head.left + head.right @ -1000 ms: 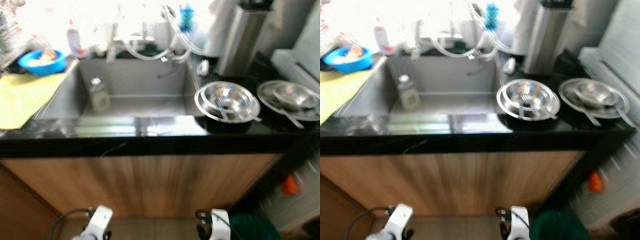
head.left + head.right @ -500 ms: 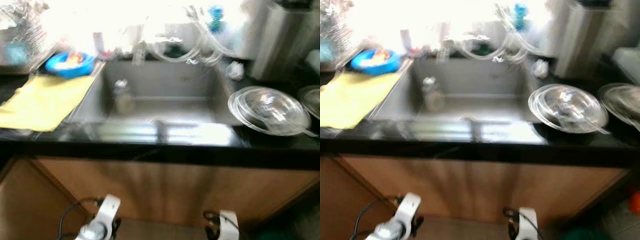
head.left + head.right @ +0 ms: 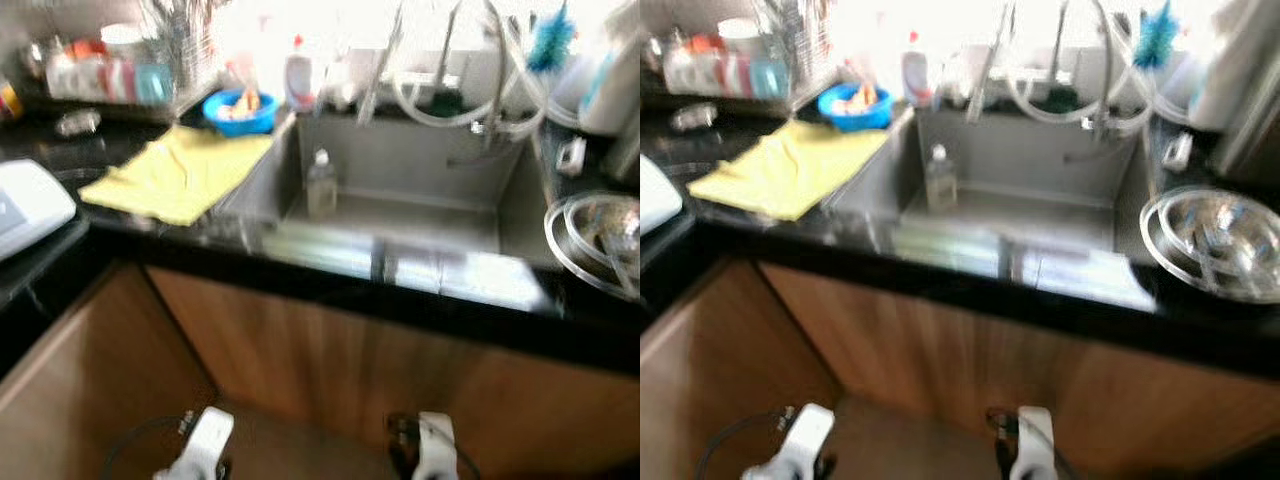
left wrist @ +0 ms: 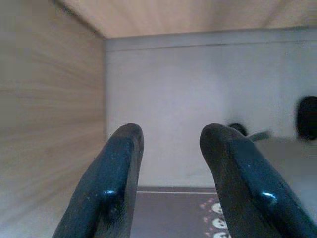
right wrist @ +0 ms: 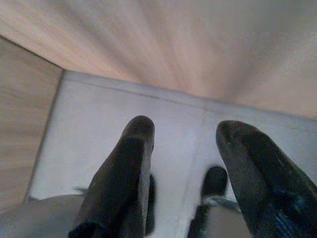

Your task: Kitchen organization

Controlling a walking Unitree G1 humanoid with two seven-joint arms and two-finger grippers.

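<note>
I face a black kitchen counter [image 3: 330,290] with a steel sink [image 3: 400,180] set into it. A small clear bottle [image 3: 320,184] stands in the sink. A yellow cloth [image 3: 180,172] lies on the counter to the sink's left, with a blue bowl [image 3: 240,108] behind it. A steel bowl [image 3: 1215,240] with utensils rests on the counter at the right. Both arms hang low in front of the wooden cabinet. My left gripper [image 4: 171,148] is open with nothing between its fingers. My right gripper [image 5: 185,153] is open too, pointing at the pale floor.
A dish rack with cups and jars [image 3: 110,70] stands at the back left. A white appliance [image 3: 25,205] sits at the far left edge. Faucet hoses [image 3: 450,70] and a blue brush [image 3: 552,45] rise behind the sink. The wooden cabinet front [image 3: 300,370] lies below the counter.
The camera has swung left: the sink and steel bowl shifted right, the dish rack and white appliance came into view. Both arms still hang low.
</note>
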